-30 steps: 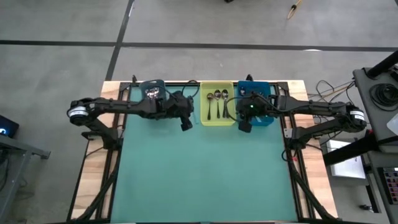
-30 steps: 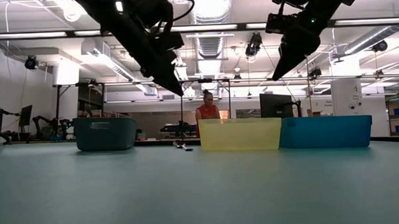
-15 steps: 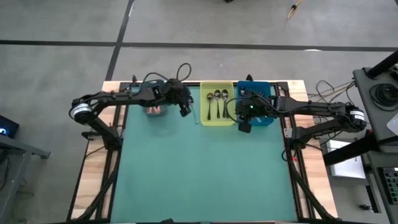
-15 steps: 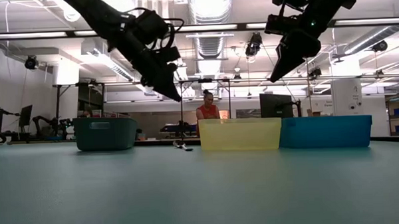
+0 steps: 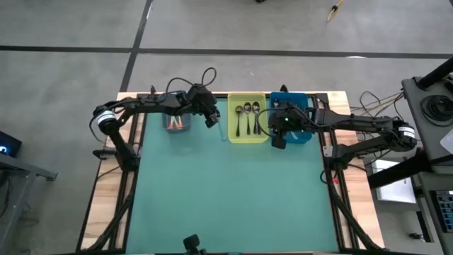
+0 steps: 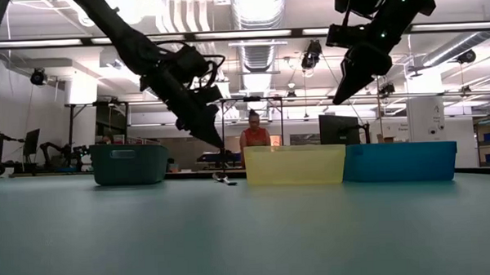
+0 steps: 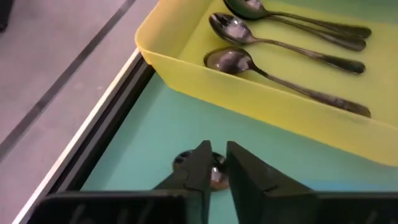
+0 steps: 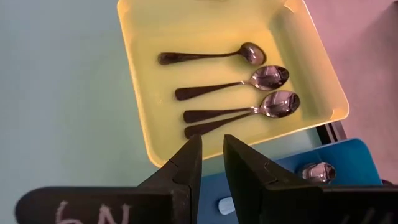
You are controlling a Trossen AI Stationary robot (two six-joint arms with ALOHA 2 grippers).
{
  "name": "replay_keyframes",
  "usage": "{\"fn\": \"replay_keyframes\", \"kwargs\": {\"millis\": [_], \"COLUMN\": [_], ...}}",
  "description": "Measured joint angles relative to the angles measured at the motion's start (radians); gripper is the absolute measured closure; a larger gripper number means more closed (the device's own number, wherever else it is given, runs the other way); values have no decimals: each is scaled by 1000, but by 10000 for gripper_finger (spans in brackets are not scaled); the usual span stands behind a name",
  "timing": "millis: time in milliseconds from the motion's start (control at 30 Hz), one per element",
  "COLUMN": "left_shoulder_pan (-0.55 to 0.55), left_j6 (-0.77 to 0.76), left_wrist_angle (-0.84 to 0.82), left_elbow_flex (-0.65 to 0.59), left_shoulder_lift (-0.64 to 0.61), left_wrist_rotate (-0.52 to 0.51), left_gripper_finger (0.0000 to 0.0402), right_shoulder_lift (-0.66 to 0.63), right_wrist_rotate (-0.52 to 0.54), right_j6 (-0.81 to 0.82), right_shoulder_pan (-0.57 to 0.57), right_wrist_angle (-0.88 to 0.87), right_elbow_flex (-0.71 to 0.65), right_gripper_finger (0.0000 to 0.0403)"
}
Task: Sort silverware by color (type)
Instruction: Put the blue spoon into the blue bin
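Observation:
A lone spoon [image 5: 224, 132] with a pale handle lies flat on the green mat just left of the yellow bin [image 5: 232, 139]; its bowl [image 7: 216, 177] shows in the left wrist view. My left gripper [image 7: 217, 149] hovers above that bowl, open by a narrow gap, touching nothing [image 5: 211, 122]. Four dark-handled spoons [image 8: 249, 84] lie in the yellow bin. Orange-handled spoons [image 5: 177, 125] lie in the dark teal bin [image 5: 185, 95]. A pale-handled spoon [image 8: 317, 171] lies in the blue bin [image 8: 351, 158]. My right gripper [image 8: 212, 144] hangs high over the blue bin's near left corner [image 5: 278, 144], narrowly open and empty.
The three bins stand in a row along the table's far edge: teal [image 6: 130, 163], yellow [image 6: 295, 164], blue [image 6: 401, 161]. The green mat [image 5: 233, 198] stretches toward the near edge. A person [image 6: 255, 135] sits in the room beyond the table.
My left gripper has moved toward the table's far edge and down, toward the lone spoon by the yellow bin. With the arm swung aside, the orange spoons in the teal bin now show.

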Motion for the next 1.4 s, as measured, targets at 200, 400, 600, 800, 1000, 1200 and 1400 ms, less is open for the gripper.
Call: {"fn": "replay_keyframes", "kwargs": {"millis": [200,400,600,800,1000,1200,1400], "left_shoulder_pan": [12,12,19,29,37,49,48], "left_j6": [-33,-3,14,9,12,12,15], "left_wrist_angle": [42,53,82,117,140,145,146], "left_elbow_flex": [0,1,1,1,0,0,0], "left_shoulder_lift": [38,75,96,139,166,197,213], "left_wrist_rotate": [1,-21,-35,-36,-35,-34,-34], "left_gripper_finger": [297,218,180,173,173,173,173], "right_shoulder_lift": [0,0,0,0,0,0,0], "right_wrist_rotate": [-4,-86,-132,-135,-142,-185,-185], "right_j6": [-2,-10,-21,-31,-39,-42,-47], "right_shoulder_pan": [-33,-70,-85,-84,-84,-88,-89], "right_wrist_angle": [7,31,59,79,88,108,107], "right_elbow_flex": [-10,-15,-17,-24,-24,-25,-25], "right_gripper_finger": [344,344,344,344,344,344,344]}}
